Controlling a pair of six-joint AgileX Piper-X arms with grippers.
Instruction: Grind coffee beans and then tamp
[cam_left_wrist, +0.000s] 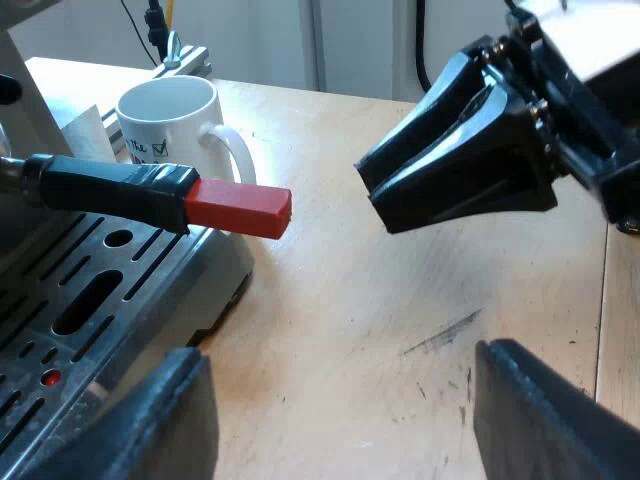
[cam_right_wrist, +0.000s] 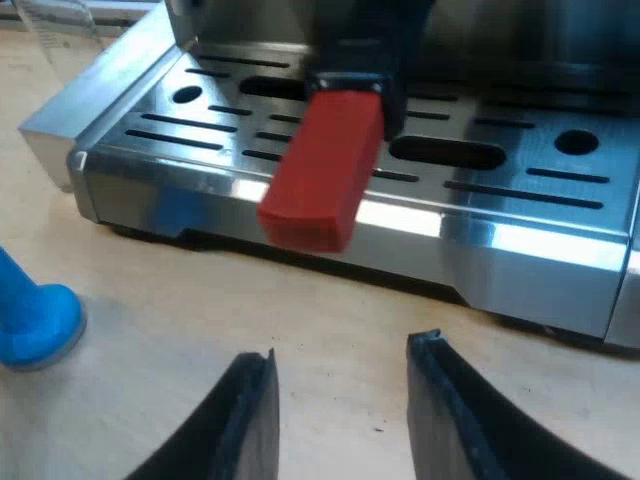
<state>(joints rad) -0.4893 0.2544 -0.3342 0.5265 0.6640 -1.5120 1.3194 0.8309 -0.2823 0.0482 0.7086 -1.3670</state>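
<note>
Your right gripper (cam_right_wrist: 345, 350), spread apart, faces the holder's red handle end (cam_right_wrist: 322, 170); your left gripper (cam_left_wrist: 340, 360), likewise apart, hangs above the tabletop (cam_left_wrist: 400, 300).

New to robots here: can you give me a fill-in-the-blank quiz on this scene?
The handle on the espresso machine ends in ____.
The tamper on the table is ____.
Beside the machine stands a white ____.
The right pincer, facing the handle, is ____.
Missing: red, blue, mug, open.
</note>
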